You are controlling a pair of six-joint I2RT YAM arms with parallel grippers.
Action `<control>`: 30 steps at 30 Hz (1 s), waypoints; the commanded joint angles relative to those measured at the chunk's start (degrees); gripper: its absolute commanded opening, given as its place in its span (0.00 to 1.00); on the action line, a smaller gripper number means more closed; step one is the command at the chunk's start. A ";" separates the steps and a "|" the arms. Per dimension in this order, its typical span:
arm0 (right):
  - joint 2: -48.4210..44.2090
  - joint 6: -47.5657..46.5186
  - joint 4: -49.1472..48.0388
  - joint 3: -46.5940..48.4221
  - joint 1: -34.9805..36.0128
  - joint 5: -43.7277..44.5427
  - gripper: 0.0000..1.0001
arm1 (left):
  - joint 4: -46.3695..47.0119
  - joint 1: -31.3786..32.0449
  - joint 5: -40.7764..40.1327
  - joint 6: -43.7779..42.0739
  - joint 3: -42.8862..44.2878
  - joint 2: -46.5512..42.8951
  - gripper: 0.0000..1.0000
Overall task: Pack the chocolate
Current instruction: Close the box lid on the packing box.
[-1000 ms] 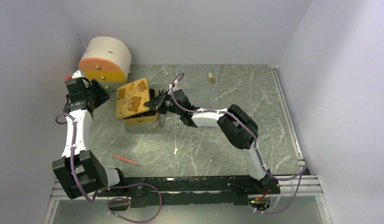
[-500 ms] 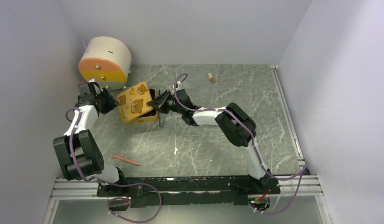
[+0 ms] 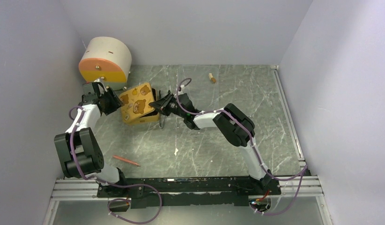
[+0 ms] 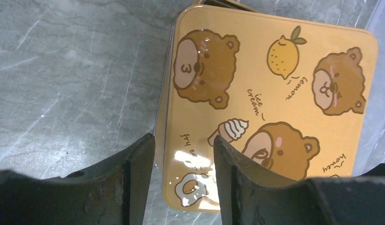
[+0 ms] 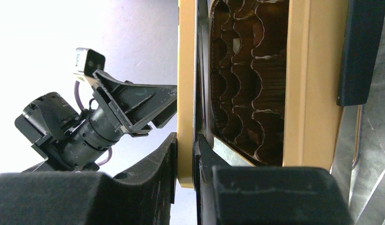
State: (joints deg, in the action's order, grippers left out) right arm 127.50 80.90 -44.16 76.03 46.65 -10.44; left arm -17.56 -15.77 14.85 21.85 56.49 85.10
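**Top external:** box (image 3: 144,120) sitting toward the table's (image 3: 218,150) far-left corner, with the bear-printed lid (image 3: 136,104) lying tilted over it. Right gripper (image 3: 156,103) is pinching the lid's right edge. Left gripper (image 3: 114,101) is hovering at its left edge.

**Left wrist:** jaws standing partly apart, gripping nothing. A lid corner is showing between them.

**Right wrist:** jaws nearly closed on the lid rim. Brown scalloped cells (image 5: 247,84) are showing inside the box. The chocolate is presumably lying there, but single pieces cannot be told apart.

**Step, as judged:** lidding the box.

**Next:** lowering the lid square, rims aligning.
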 commanded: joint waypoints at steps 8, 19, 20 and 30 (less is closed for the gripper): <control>0.46 5.64 -12.64 -4.05 -0.86 5.61 0.10 | -0.12 0.54 1.97 -1.09 2.57 2.57 0.45; -1.05 2.81 -3.64 -3.66 -1.19 4.06 0.35 | -0.33 2.37 3.12 -0.63 4.94 7.44 0.37; -0.88 2.40 -2.19 -3.09 -1.25 3.20 0.38 | -0.37 2.53 2.85 -0.66 4.99 7.63 0.38; -3.12 -16.77 24.78 6.81 -1.91 -0.38 0.58 | -0.79 2.81 0.74 -1.44 5.11 9.18 0.38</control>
State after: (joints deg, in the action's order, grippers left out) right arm 127.04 77.47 -36.38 75.61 45.17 -9.26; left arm -18.26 -13.37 16.58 21.69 59.75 92.84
